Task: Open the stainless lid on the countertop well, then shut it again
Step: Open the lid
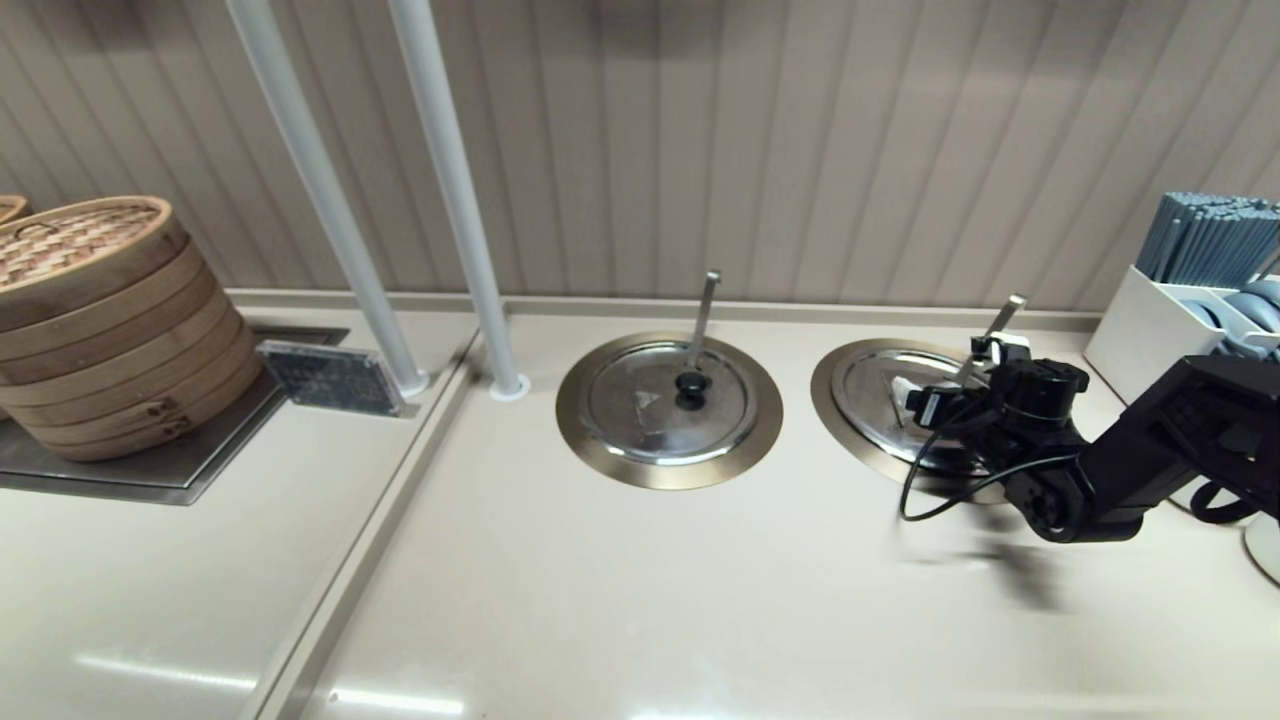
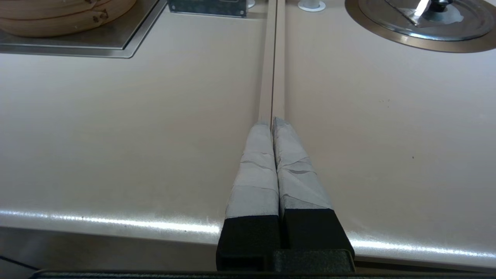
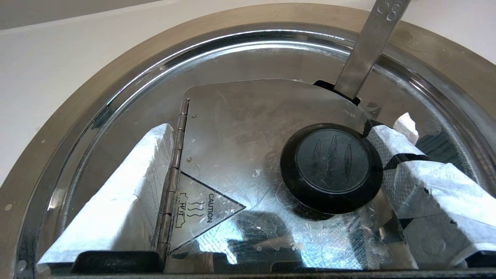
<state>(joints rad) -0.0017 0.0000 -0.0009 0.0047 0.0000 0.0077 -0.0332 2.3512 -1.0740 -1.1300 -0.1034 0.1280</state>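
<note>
The steel lid [image 1: 885, 400] lay flat and closed on the right well [image 1: 835, 425] of the counter [image 1: 640, 580], inside the wide brass-coloured ring, and a metal utensil handle [image 1: 1000, 325] leaned out through the notch at its far edge. The right end effector [image 1: 965, 375] hung low over this lid. In the right wrist view its two white padded fingers [image 3: 116, 193] stood wide apart, one on each side of the black knob [image 3: 332, 168]; one finger was very near the knob or touching it, the other was well apart from it beside the hinge [image 3: 174, 170] of the lid, and nothing was gripped between them. A triangle label with the word CAUTION [image 3: 201, 211] was on the lid near the hinge. What was inside the well could not be seen, because the lid covered it. To the left of it a second lid [image 1: 670, 400] with an upright utensil handle [image 1: 703, 315] covered the other ring, also closed. The left end effector [image 2: 273, 124] was parked low at the near edge of the counter, over the seam, with its taped fingers pressed together and holding nothing. At the far left a stack of bamboo steamers [image 1: 100, 320] stood on a metal tray [image 1: 150, 480], and at the far right a white box [image 1: 1160, 330] held grey-blue chopsticks [image 1: 1210, 235].
</note>
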